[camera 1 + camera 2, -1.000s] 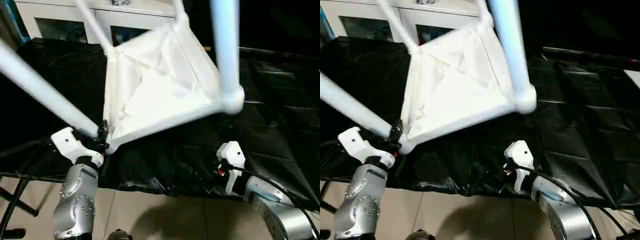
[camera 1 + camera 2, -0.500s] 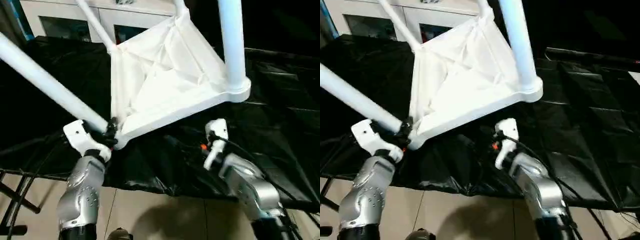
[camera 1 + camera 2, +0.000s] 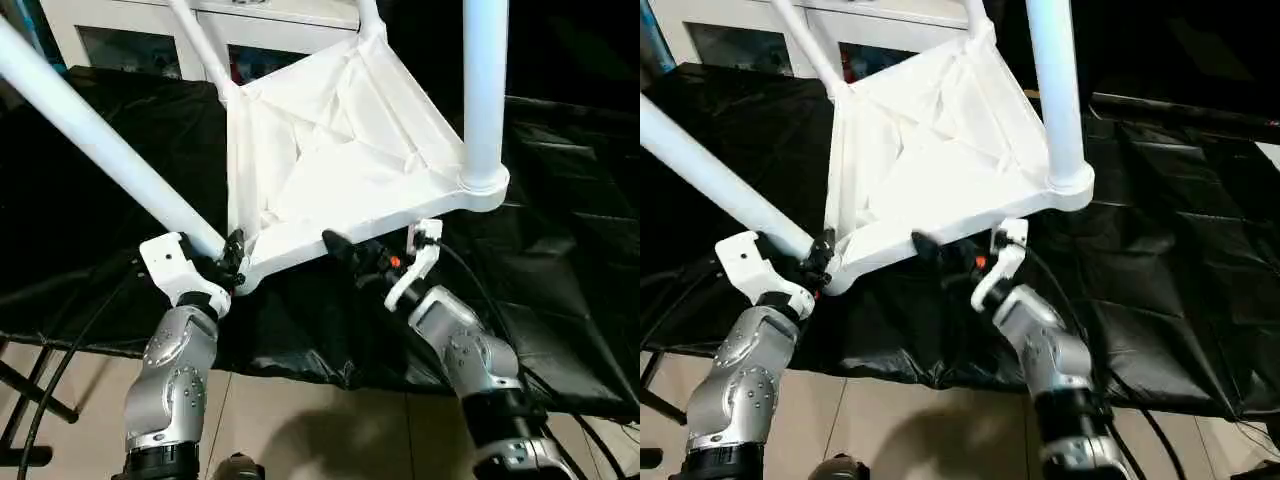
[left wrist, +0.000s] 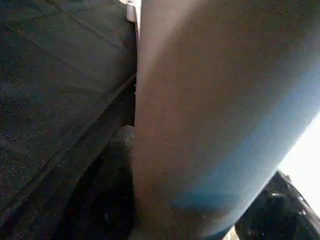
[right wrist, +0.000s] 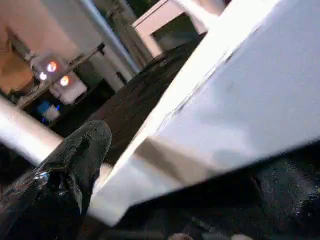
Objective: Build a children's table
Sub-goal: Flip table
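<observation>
Left eye view: the children's table (image 3: pixel 340 160) is seen upside down and tilted in the upper middle of the frame, its ribbed underside turned toward the camera, above a counter draped in black sheeting (image 3: pixel 560 250). Four white tubular legs are seated in the corner sockets: one (image 3: pixel 95 140) runs from the lower-left corner out toward the upper left of the frame, one (image 3: pixel 484 90) rises from the right corner socket to the top edge, and two more leave the far corners at the top.

The left claw (image 3: pixel 232 262) is seen at the lower-left corner of the tabletop, clenched around the base of the leg where it meets the socket; in the left wrist view that leg (image 4: pixel 210 115) is pressed close against the camera.

The right claw (image 3: pixel 345 252) is placed at the tabletop's near edge, at centre frame. One black finger (image 5: pixel 70 170) is shown beside the white rim (image 5: pixel 240 105) in the right wrist view; the rim is not gripped yet.

A white cabinet (image 3: pixel 150 30) with glass fronts is seen along the top left, behind the counter.
</observation>
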